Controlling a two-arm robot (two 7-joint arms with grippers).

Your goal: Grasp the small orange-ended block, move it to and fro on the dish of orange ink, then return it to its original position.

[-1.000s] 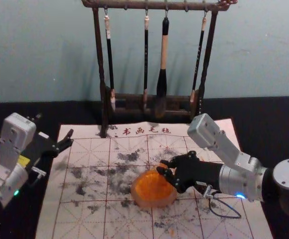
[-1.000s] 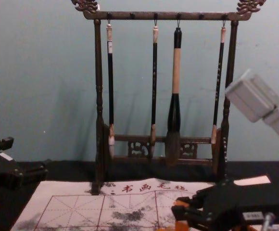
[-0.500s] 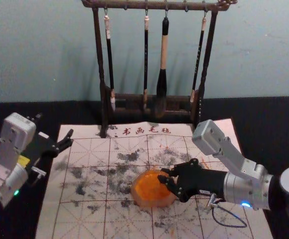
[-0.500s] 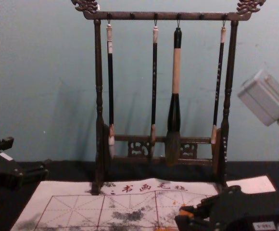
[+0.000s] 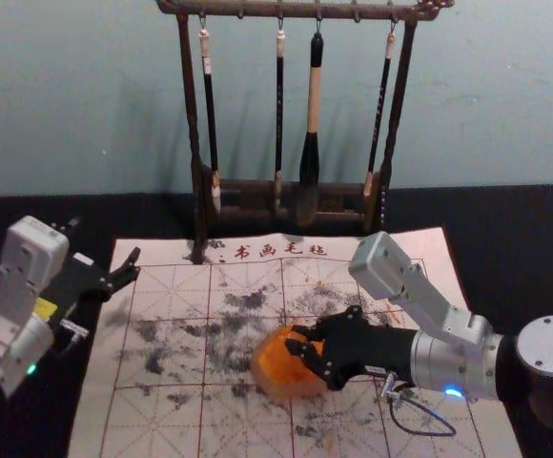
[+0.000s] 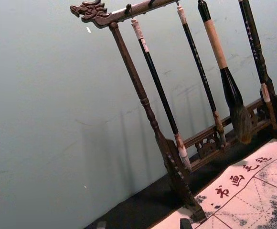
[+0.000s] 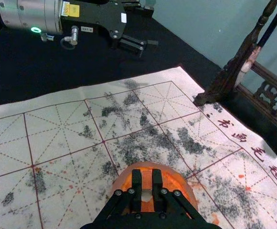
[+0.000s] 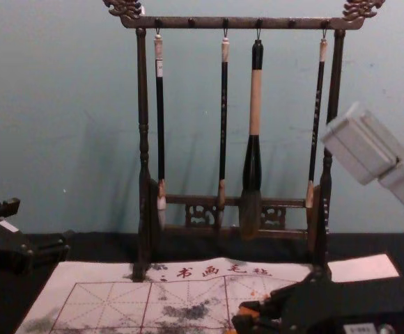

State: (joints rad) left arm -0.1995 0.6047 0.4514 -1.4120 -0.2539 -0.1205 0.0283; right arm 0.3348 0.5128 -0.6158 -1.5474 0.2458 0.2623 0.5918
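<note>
You have the block (image 7: 146,179) over the dish (image 5: 263,384) of orange ink, clamped between the jaws of the right gripper (image 5: 294,339). In your right wrist view its orange face shows between the 2 fingers; whether it touches the ink, you cannot tell. Your right arm reaches in from the right, and the gripper is over the dish's right part.

The dish sits on the mat (image 5: 162,420) — red grid, dark smudges, a few orange spots, 4 written characters along the far edge. Your left gripper (image 5: 105,239) is parked off the mat's far left, jaws spread and holding nothing. At the mat's far edge you have the wooden rack (image 5: 189,105), upright, with 4 brushes (image 5: 314,95) hanging tip down — 3 thin, 1 thick.
</note>
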